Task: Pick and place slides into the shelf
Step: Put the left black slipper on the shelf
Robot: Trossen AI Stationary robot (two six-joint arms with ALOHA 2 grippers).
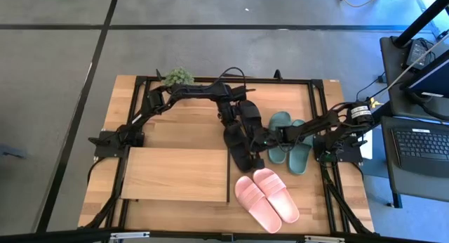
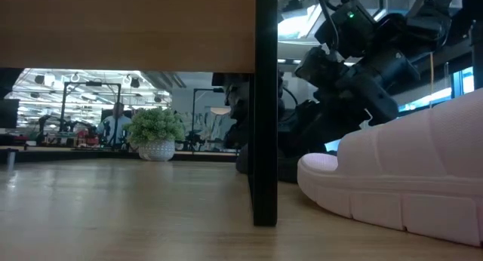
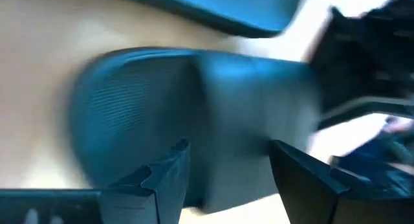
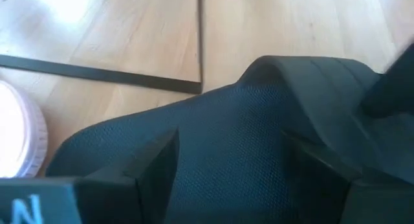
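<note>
The black slides (image 1: pixel 245 148) lie at the table's middle, just right of the shelf's top board (image 1: pixel 175 174). My left gripper (image 1: pixel 235 130) comes at them from the far side and my right gripper (image 1: pixel 265 139) from the right. Each wrist view shows a black slide filling the narrow gap between that arm's fingers: the left (image 3: pixel 229 179) and the right (image 4: pixel 231 166). The dark green slides (image 1: pixel 289 141) lie side by side under my right arm. The light pink slides (image 1: pixel 266 194) lie near the front, soles down. My left gripper has a black slide's strap (image 3: pixel 226 120) between its two fingers, which come slanting down from the table's far side. Blur and the picture's edge hide the exact place of contact. My right gripper has a black slide's textured upper side (image 4: pixel 226 133) between its two fingers, coming slanting down from the table's right. The slide's strap hump (image 4: pixel 291 75) rises just beyond the fingers. Whether it is the same slide as the left's, I cannot tell.
In the low view, the shelf's black divider (image 2: pixel 264 102) stands just left of a pink slide (image 2: pixel 407 178), with open floor under the top board (image 2: pixel 128 27). A small potted plant (image 1: pixel 179 77) stands at the table's far edge. A desk with a laptop (image 1: pixel 421 148) stands right of the table.
</note>
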